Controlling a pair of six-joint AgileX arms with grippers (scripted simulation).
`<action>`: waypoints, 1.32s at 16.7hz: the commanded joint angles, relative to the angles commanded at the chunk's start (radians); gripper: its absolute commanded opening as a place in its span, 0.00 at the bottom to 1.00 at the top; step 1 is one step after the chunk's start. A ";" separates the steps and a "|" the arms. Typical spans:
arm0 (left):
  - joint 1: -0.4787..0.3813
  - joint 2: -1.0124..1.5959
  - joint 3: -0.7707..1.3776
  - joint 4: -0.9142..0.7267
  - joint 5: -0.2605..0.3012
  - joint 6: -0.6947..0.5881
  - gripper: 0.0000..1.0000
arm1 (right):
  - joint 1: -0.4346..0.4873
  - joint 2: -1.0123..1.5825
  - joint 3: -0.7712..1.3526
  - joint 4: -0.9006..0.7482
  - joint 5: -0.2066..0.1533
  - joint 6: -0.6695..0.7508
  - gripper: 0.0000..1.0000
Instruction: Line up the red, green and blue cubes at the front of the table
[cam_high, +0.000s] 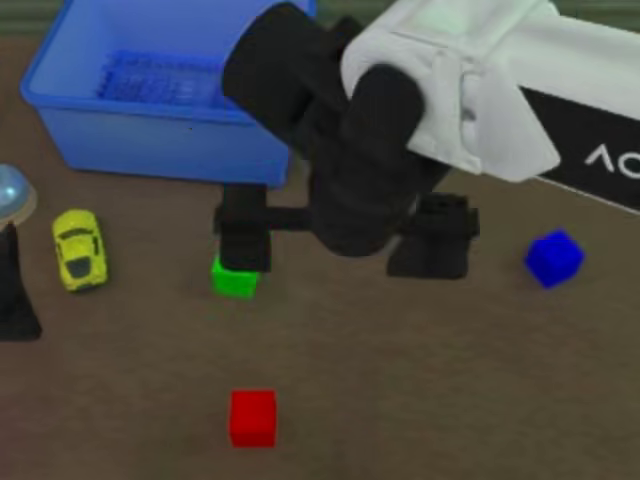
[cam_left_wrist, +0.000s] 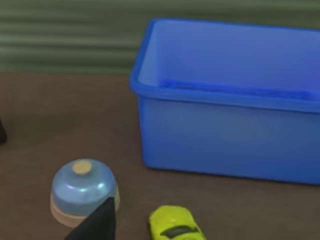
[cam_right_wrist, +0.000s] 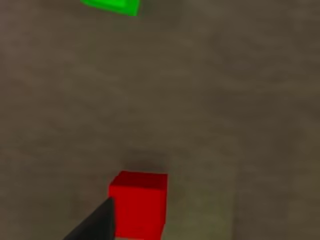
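The red cube (cam_high: 252, 417) sits near the front of the table (cam_high: 420, 400), left of centre. Farther back stands the green cube (cam_high: 234, 280), partly covered by one finger (cam_high: 242, 245) of my right gripper (cam_high: 335, 250). That gripper hangs high over the table's middle, open, its two fingers wide apart and holding nothing. The right wrist view shows one fingertip (cam_right_wrist: 95, 222) beside the red cube (cam_right_wrist: 139, 205), with the green cube (cam_right_wrist: 112, 6) at the frame's edge. The blue cube (cam_high: 553, 258) rests alone at the right. My left gripper (cam_high: 15, 310) is parked at the far left edge.
A large blue bin (cam_high: 160, 150) stands at the back left, also in the left wrist view as the bin (cam_left_wrist: 225, 135). A yellow toy car (cam_high: 79, 250) and a bell (cam_high: 12, 190) lie at the left near the parked arm.
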 joint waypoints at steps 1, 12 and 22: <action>-0.017 0.077 0.064 -0.044 0.000 -0.010 1.00 | -0.038 -0.092 -0.071 0.043 0.014 -0.041 1.00; -0.249 1.133 0.883 -0.646 0.008 -0.122 1.00 | -0.560 -1.279 -1.090 0.640 0.044 -0.577 1.00; -0.385 1.795 1.433 -0.984 0.009 -0.200 1.00 | -0.865 -1.864 -1.686 1.083 -0.104 -0.860 1.00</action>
